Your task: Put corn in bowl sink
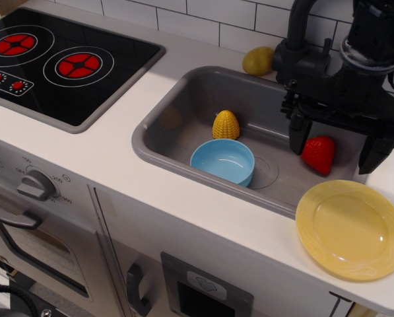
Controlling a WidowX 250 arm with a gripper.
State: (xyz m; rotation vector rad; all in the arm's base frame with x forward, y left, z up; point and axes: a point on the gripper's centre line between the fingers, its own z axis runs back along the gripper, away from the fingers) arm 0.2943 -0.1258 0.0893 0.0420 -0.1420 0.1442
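Note:
The yellow corn (226, 125) stands upright on the floor of the grey sink (177, 112), just behind the light-blue bowl (223, 161). The bowl sits in the sink near its front wall and holds nothing. My black gripper (336, 142) hangs over the right part of the sink, well to the right of the corn. Its two fingers are spread apart and hold nothing. A red toy strawberry (319, 154) lies in the sink between the fingers, lower down.
A smooth yellow lemon-like toy (258, 60) lies on the counter behind the sink by the black tap (295, 39). A flat yellow plate (351, 229) rests on the counter at the front right. A black stove top (58, 59) with red burners is at the left.

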